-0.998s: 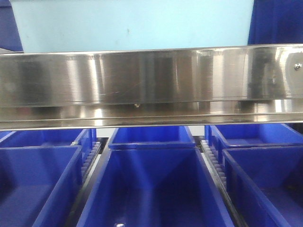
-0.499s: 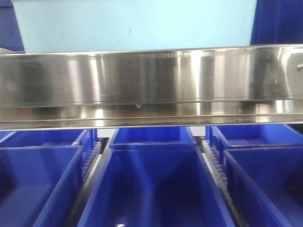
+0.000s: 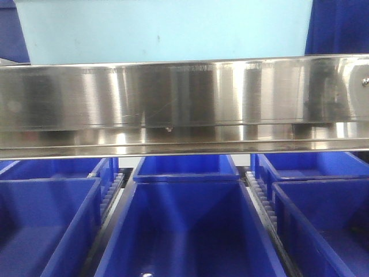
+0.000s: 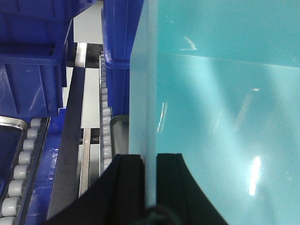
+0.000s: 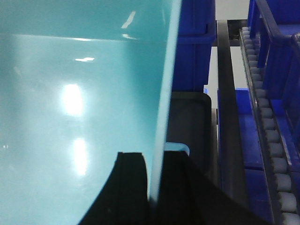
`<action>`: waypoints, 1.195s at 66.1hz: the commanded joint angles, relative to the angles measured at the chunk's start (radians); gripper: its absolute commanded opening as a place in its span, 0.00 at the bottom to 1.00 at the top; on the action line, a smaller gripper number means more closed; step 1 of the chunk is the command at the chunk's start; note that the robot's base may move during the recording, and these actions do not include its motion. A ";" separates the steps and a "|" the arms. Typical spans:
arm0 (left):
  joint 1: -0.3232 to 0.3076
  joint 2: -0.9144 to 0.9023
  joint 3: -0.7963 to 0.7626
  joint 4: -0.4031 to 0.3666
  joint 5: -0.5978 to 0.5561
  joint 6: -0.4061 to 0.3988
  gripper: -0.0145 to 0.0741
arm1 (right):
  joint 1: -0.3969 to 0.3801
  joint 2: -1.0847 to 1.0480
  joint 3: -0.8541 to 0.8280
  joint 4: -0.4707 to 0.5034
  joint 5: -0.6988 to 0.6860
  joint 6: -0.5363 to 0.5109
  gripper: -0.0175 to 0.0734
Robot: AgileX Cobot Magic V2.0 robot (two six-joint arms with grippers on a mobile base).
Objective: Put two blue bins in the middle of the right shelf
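Roller-track racking (image 4: 107, 136) crowded with dark blue crates (image 3: 184, 231), left end effector (image 4: 150, 178) clamped over one thin wall of the pale blue bin (image 4: 211, 117), right end effector (image 5: 154, 183) clamped over the opposite wall, smooth glossy plastic, bin showing above the brushed-steel shelf rail (image 3: 184, 104), crates close on both sides.

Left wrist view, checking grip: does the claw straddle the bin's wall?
Yes, the left claw has a finger each side of the bin wall.
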 commanded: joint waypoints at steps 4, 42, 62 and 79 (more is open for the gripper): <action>-0.004 -0.019 -0.014 -0.025 -0.018 -0.002 0.04 | 0.000 -0.003 -0.009 -0.020 -0.041 -0.020 0.01; -0.004 -0.011 0.208 -0.015 -0.180 -0.002 0.04 | 0.000 0.027 0.135 -0.070 -0.165 0.044 0.02; -0.001 -0.001 0.324 -0.016 -0.279 -0.002 0.04 | 0.000 0.027 0.259 -0.077 -0.277 0.073 0.02; -0.001 0.020 0.389 -0.006 -0.340 -0.002 0.04 | 0.000 0.022 0.400 -0.077 -0.351 0.093 0.02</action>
